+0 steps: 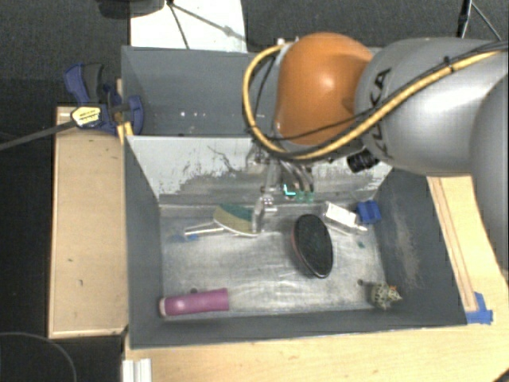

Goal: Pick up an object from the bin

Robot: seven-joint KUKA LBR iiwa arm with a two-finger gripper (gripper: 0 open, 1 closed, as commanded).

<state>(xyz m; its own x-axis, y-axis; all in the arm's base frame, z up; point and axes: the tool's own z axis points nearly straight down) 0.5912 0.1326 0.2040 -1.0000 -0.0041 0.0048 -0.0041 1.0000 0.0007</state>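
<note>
Walls of the grey bin close round everything beneath me; I take it from the left. Nearest that side, along the front wall, a mauve cylinder lies flat, well apart from the rest. Further back and to the right lies a teal-and-cream tool: its thin pale handle points left, and its broad head sits near the middle of the bin, close to the foot of the sloping back wall. Pale scratches streak that wall behind the tool. My pincer is down at the right end of that head, touching it or very nearly. From this angle I cannot tell how far open the pincer is, nor whether it has any hold on the tool. Above it bulges my orange cover. Just right of the pincer and a little nearer the front, a black oval object lies on the floor, its long axis running roughly front to back. It is near the pincer but clear of it. Beyond it, by the back wall, a small white piece lies beside a blue piece; whether the two are joined I cannot say. Last, towards the front right corner, a small speckled lump sits alone near the front wall, well apart from the black oval.
</note>
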